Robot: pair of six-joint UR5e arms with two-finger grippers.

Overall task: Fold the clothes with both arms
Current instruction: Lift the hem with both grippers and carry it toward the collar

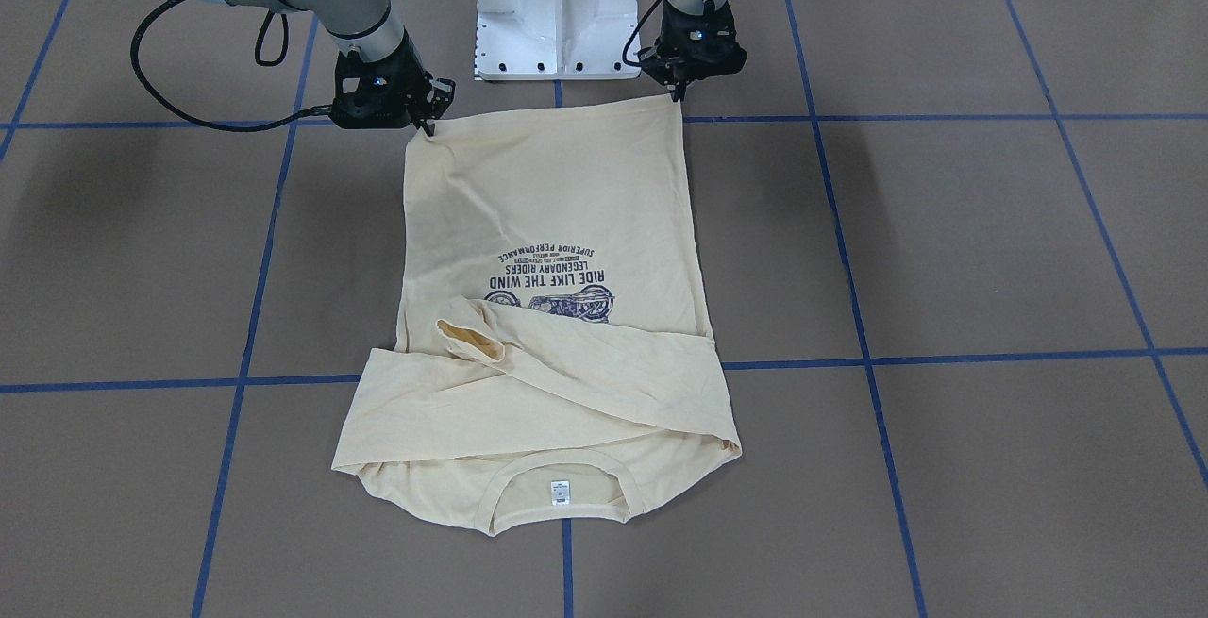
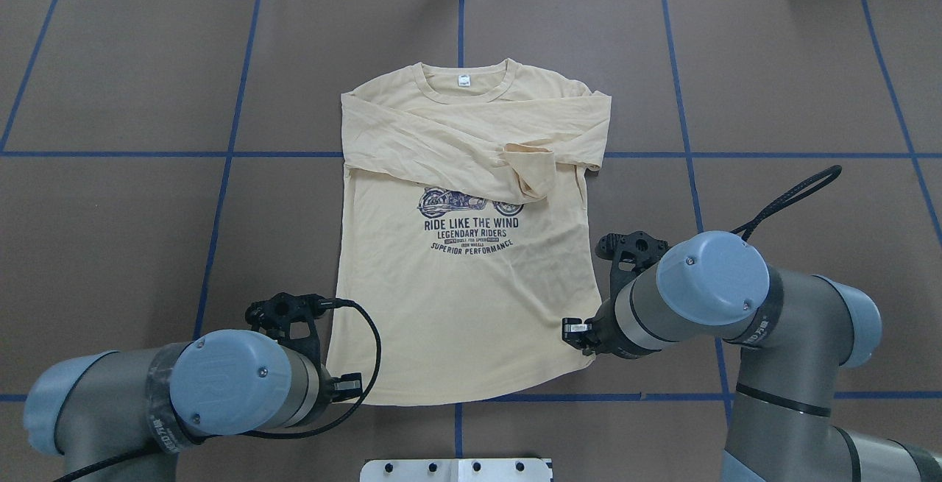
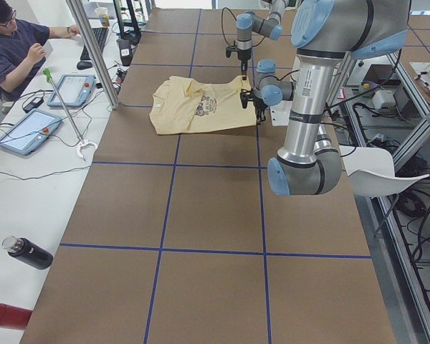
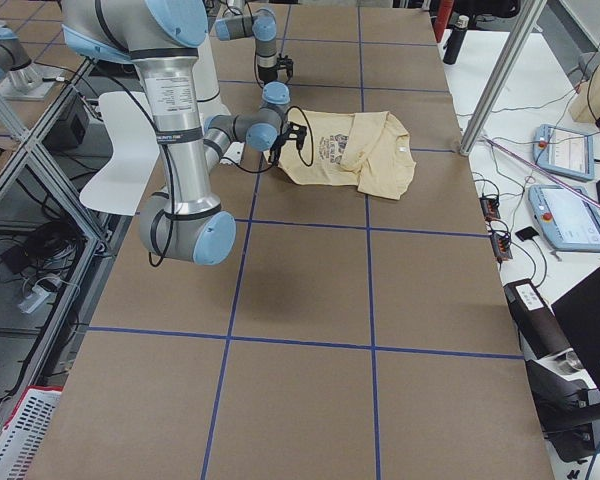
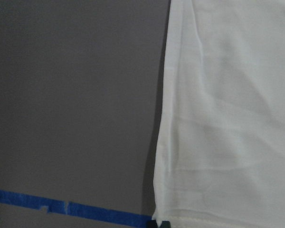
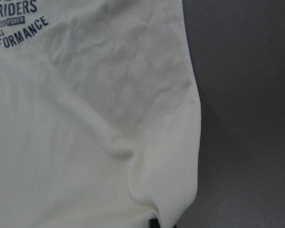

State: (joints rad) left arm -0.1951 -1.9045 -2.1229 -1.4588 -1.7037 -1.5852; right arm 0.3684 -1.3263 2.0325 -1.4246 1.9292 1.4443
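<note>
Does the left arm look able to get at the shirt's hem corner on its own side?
Probably yes: the left gripper sits right at that corner of the T-shirt, with nothing over it; the folded sleeves lie at the far end, near the collar.

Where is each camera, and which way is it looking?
Front-facing: across the table, facing the robot; left gripper, right gripper on the T-shirt's hem, white base behind.
Overhead: behind the robot, looking down; left arm, right arm.
Exterior left: table's end; left arm nearest.
Exterior right: opposite end; right arm nearest.
Left wrist: down at shirt edge, blue tape; a fingertip.
Right wrist: down at the print; a fingertip.
Shared: all see the T-shirt.
</note>
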